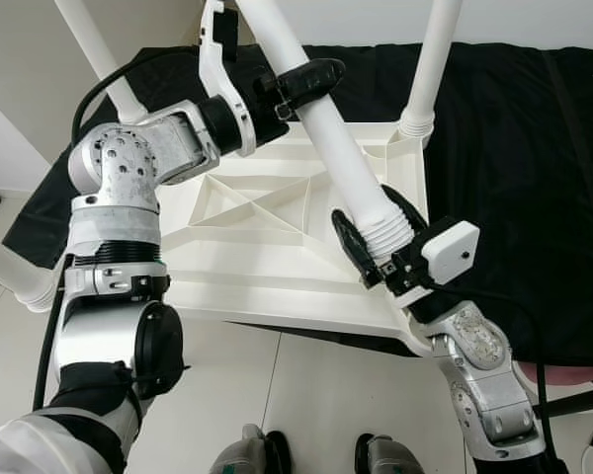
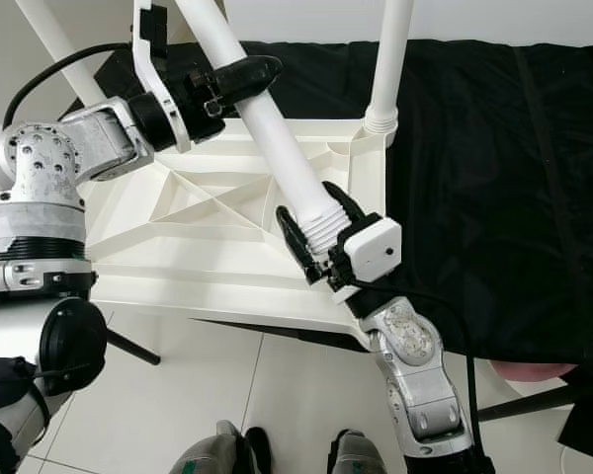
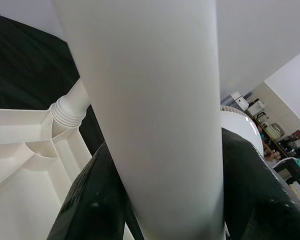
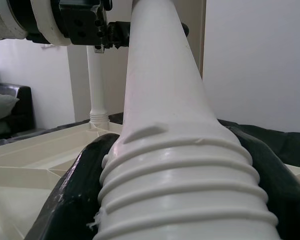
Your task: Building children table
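pale tiled floor (image 1: 306,395), black cloth (image 1: 514,178), white walls, dark sofa (image 4: 7,112)

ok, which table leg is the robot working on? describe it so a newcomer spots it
Find the upside-down white tabletop lying on the black cloth. Other legs already stand upright in its corners, like the far leg. The held leg slants across it, gripped by both grippers, its threaded end not yet in a socket.
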Tool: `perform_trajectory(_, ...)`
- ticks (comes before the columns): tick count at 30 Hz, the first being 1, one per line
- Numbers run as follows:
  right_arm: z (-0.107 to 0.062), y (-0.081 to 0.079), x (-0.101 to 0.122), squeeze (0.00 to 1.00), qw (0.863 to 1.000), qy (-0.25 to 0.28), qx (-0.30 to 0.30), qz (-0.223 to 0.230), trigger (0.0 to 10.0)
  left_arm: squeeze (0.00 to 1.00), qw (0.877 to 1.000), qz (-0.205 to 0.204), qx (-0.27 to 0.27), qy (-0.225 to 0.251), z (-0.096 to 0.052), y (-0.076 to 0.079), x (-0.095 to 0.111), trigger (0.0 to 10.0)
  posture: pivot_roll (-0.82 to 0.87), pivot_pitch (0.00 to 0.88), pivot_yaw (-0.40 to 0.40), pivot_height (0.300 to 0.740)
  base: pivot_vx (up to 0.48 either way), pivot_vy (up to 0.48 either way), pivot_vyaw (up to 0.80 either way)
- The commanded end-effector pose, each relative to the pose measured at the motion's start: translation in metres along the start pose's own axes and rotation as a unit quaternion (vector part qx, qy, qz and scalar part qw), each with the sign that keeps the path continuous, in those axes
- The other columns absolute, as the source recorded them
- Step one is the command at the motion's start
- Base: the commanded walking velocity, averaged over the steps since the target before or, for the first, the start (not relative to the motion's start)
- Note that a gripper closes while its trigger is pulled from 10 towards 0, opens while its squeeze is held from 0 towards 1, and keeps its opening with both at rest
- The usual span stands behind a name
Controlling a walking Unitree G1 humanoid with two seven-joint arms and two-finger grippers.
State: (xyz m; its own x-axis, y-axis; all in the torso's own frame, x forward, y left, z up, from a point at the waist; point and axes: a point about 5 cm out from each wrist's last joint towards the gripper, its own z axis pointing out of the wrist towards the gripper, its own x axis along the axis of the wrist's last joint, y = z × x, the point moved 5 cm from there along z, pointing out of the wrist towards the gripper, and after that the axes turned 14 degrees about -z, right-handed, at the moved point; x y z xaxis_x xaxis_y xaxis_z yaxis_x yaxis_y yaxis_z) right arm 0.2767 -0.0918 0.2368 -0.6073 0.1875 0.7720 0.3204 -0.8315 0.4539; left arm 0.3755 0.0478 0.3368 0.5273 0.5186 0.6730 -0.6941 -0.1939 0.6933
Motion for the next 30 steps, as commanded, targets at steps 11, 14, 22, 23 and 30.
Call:
perform_trajectory(11,-0.001,0.005,0.001,1.0,0.999,0.003,-0.028,0.036,10.0,0.0,0.999,-0.025,0.02,0.006,-0.001,-0.002,0.012,10.0,-0.09,0.149,0.149,0.74,0.0,0.0,0.0)
perform_trajectory(14,-0.001,0.006,0.0,1.0,0.999,0.0,-0.032,0.04,10.0,0.0,0.999,-0.026,0.021,0.007,-0.001,-0.002,0.012,10.0,-0.09,0.146,0.148,0.74,0.0,0.0,0.0)
perform_trajectory(22,-0.005,0.014,-0.007,1.0,0.997,-0.02,-0.057,0.055,10.0,0.0,0.999,-0.024,0.028,0.01,-0.004,-0.004,0.016,10.0,-0.09,0.145,0.146,0.74,0.0,0.0,0.0)
perform_trajectory(23,-0.008,0.015,-0.01,1.0,0.996,-0.025,-0.06,0.058,10.0,0.0,0.999,-0.027,0.028,0.019,-0.004,-0.003,0.022,10.0,-0.08,0.15,0.144,0.74,0.0,0.0,0.0)
perform_trajectory(30,-0.009,0.016,-0.008,0.0,0.996,-0.017,-0.067,0.057,10.0,0.0,0.999,-0.039,0.029,0.023,-0.006,-0.003,0.026,10.0,-0.07,0.157,0.151,0.74,0.0,0.0,0.0)
